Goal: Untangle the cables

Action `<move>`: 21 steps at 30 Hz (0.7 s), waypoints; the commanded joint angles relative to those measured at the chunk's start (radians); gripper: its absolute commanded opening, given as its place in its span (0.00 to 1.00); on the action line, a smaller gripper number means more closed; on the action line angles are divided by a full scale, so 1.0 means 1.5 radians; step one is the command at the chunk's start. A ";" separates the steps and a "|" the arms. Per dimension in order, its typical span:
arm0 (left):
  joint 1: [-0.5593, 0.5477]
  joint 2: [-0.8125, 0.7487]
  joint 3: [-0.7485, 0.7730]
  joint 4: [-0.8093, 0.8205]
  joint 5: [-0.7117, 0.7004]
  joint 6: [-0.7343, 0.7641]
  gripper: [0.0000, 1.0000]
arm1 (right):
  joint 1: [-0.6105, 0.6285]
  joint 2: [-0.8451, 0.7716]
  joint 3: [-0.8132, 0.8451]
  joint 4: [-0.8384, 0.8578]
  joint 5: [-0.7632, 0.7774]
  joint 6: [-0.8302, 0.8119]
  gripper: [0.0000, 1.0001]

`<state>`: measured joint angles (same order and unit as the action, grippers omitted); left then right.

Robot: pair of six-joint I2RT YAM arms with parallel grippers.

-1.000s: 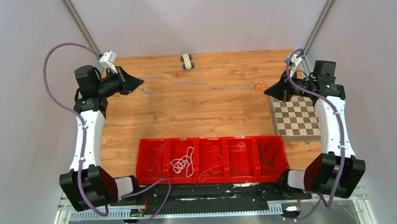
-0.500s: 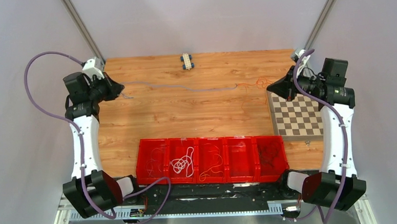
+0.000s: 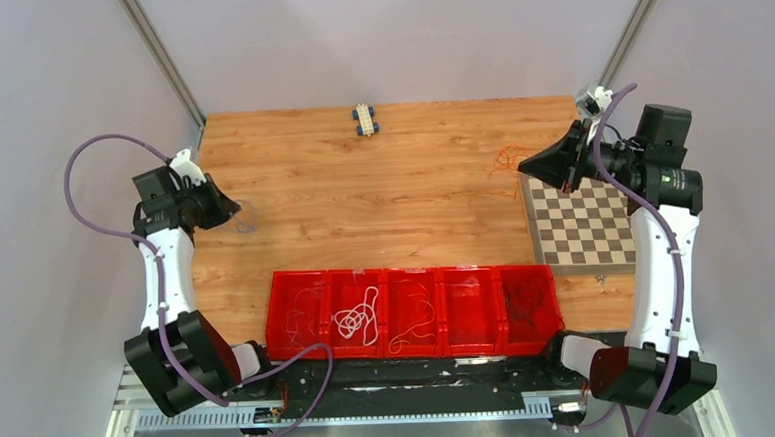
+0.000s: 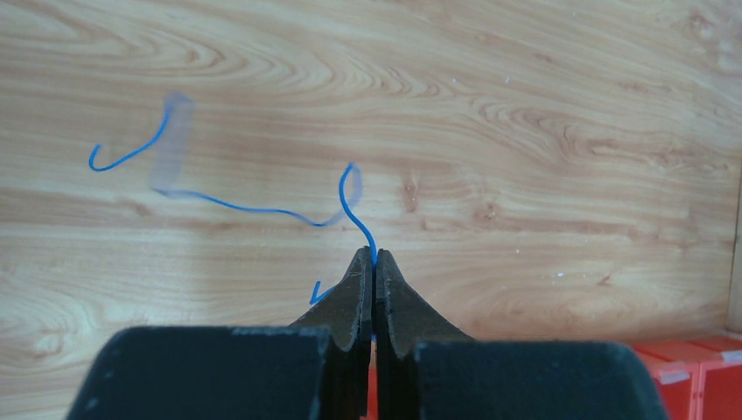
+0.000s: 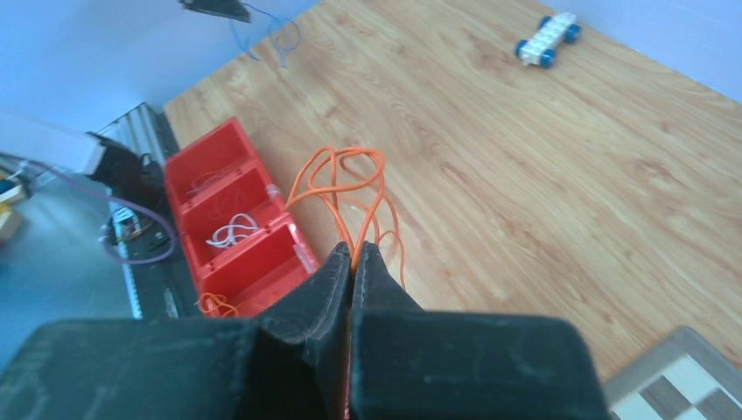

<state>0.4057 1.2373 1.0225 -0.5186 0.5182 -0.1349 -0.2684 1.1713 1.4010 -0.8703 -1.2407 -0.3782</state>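
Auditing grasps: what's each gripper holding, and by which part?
Left gripper: shut on the blue cable, apparently close to one end; a short tail pokes out beside the pinch. Right gripper: shut on the orange cable, pinching several looped strands together.

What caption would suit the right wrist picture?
Right end effector shut on orange cable over wooden table, red bins beyond.

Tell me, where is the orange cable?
In the top view, the orange cable hangs pinched in the right hand, on the right side, just left of the checkerboard.

One camera looks down from above; both wrist cameras closely face the same table.
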 commanded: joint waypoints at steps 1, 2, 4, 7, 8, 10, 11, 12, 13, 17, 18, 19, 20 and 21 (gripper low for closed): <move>0.002 -0.004 -0.022 0.000 0.050 0.017 0.00 | 0.046 -0.045 0.021 0.018 -0.052 0.049 0.00; 0.002 -0.010 -0.033 0.004 0.066 0.011 0.00 | 0.064 -0.054 0.011 0.022 -0.049 0.058 0.00; 0.002 -0.015 -0.045 0.016 0.078 -0.007 0.00 | 0.106 -0.073 -0.004 0.033 -0.042 0.081 0.00; 0.000 -0.018 -0.054 0.020 0.091 -0.021 0.00 | 0.185 -0.103 -0.035 0.071 -0.022 0.131 0.00; 0.000 -0.018 -0.056 0.019 0.095 -0.022 0.00 | 0.217 -0.111 -0.045 0.083 -0.012 0.141 0.00; 0.001 -0.022 -0.061 0.017 0.098 -0.023 0.00 | 0.273 -0.124 -0.067 0.099 0.009 0.148 0.00; 0.001 -0.024 -0.064 0.016 0.099 -0.023 0.00 | 0.301 -0.127 -0.078 0.103 0.018 0.148 0.00; 0.001 -0.025 -0.065 0.014 0.100 -0.023 0.00 | 0.326 -0.129 -0.089 0.106 0.026 0.147 0.00; 0.000 -0.027 -0.067 0.014 0.101 -0.024 0.00 | 0.350 -0.130 -0.101 0.106 0.033 0.144 0.00; 0.001 -0.033 -0.077 0.010 0.105 -0.027 0.00 | 0.470 -0.117 -0.144 0.121 0.072 0.114 0.00; 0.001 -0.034 -0.080 0.011 0.105 -0.028 0.00 | 0.498 -0.110 -0.156 0.128 0.084 0.105 0.00; 0.001 -0.038 -0.085 0.010 0.105 -0.028 0.00 | 0.528 -0.103 -0.169 0.137 0.095 0.097 0.00; 0.001 -0.041 -0.088 0.010 0.106 -0.028 0.00 | 0.556 -0.094 -0.185 0.148 0.109 0.088 0.00; 0.001 -0.046 -0.094 0.009 0.106 -0.028 0.00 | 0.582 -0.086 -0.204 0.161 0.124 0.078 0.00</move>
<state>0.4053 1.2114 0.9024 -0.5201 0.6514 -0.1616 0.4808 1.0092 1.1637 -0.7197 -1.1442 -0.2039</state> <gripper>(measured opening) 0.008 0.007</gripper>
